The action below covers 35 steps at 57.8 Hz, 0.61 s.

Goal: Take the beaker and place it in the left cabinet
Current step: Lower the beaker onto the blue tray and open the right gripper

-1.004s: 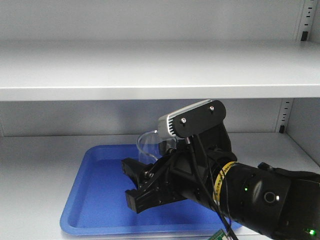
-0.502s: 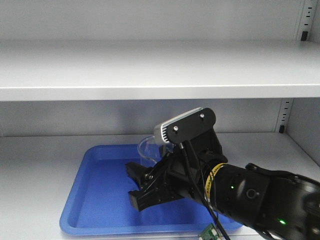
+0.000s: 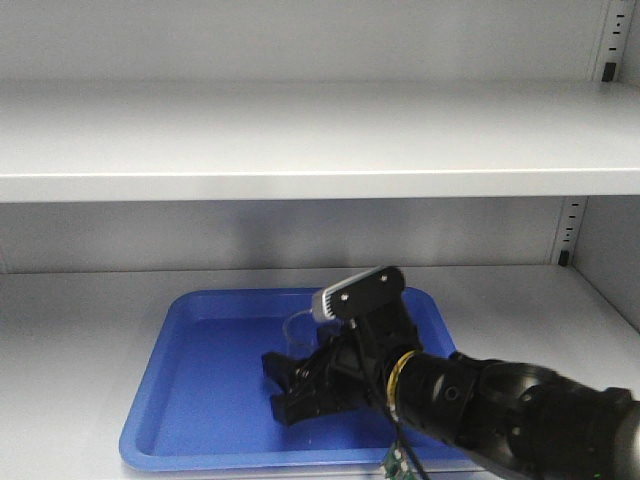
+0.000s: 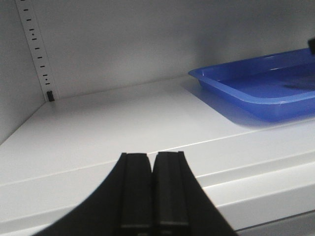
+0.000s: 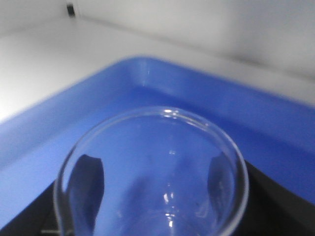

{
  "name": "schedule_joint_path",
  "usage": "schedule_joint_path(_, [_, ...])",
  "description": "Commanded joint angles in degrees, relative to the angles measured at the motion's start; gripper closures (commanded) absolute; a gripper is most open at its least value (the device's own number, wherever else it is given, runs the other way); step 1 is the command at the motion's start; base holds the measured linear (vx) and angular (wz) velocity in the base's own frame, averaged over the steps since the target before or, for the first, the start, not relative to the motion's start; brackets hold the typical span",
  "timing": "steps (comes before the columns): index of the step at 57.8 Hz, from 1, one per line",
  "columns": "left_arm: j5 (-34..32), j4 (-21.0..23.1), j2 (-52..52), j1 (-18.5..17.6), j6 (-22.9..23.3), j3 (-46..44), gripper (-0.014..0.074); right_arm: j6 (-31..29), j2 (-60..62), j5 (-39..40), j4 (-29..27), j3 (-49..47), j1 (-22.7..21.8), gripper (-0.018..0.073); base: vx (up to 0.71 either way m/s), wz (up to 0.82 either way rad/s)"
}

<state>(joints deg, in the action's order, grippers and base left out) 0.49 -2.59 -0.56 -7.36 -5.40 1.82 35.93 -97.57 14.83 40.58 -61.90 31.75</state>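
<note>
The beaker (image 5: 152, 167), clear glass with a thin rim, fills the right wrist view; dark fingers (image 5: 88, 182) press its wall on both sides. From the front, the beaker (image 3: 300, 328) sits low over the blue tray (image 3: 180, 400) inside the left cabinet (image 3: 300, 140), with my right gripper (image 3: 285, 385) shut on it. Whether its base touches the tray is hidden. My left gripper (image 4: 153, 157) is shut on nothing, above the same shelf's front edge, left of the tray (image 4: 256, 83).
The tray's raised rim (image 5: 147, 78) surrounds the beaker. An upper shelf spans the cabinet overhead. Slotted rails run up the back corners (image 3: 570, 230) (image 4: 37, 44). Bare shelf (image 4: 123, 123) lies between my left gripper and the tray.
My right gripper has moved down with the beaker, from well above the tray to low inside it. The tray has not moved.
</note>
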Motion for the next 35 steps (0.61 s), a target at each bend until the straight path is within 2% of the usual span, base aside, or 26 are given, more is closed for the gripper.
schedule_joint_path(1, [-4.8,0.2,-1.1,0.0,0.2,0.9,0.0595,-0.5,1.3,4.5,0.0,-2.2,-0.3,0.0530,0.00,0.00])
schedule_joint_path(12, [-4.8,0.2,-1.1,0.0,0.2,0.9,0.0595,-0.5,0.8,4.0,0.0,-2.2,-0.3,0.0498,0.00,0.00])
schedule_joint_path(20, [-4.8,0.2,-1.1,0.0,0.2,0.9,0.0595,-0.5,0.8,2.1,0.0,-2.2,-0.3,0.0419,0.00,0.00])
schedule_joint_path(25, [-4.8,0.2,-1.1,0.0,0.2,0.9,0.0595,-0.5,0.8,2.2,0.0,-2.2,-0.3,0.0333,0.00,0.00])
schedule_joint_path(35, [-4.8,0.2,-1.1,0.0,0.2,0.9,0.0595,-0.5,0.8,3.1,0.0,-2.2,-0.3,0.0074,0.00,0.00])
